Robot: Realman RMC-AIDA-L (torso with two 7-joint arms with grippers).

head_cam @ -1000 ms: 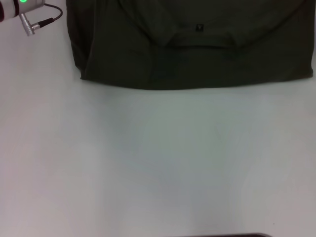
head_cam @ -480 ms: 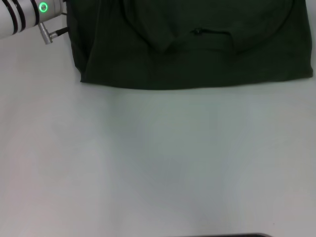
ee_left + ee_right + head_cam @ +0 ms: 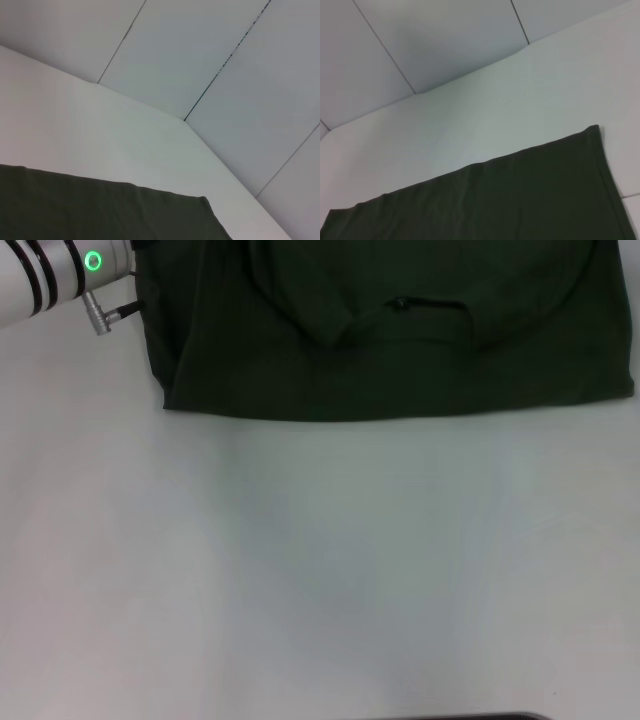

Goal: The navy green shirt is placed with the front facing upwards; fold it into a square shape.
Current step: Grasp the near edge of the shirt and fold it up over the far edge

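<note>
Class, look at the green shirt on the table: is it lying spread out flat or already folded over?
Partly folded. In the head view the navy green shirt shows overlapping layers and its collar turned over the body; whether it is square cannot be told.

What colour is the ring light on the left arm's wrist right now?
Green, glowing on the white left arm beside the navy green shirt; the head view shows it best.

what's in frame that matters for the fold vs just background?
Job:
- green shirt, lying on the table at the far side
- left arm, at the shirt's left edge

Background:
- white table
- wall panels behind it
</note>
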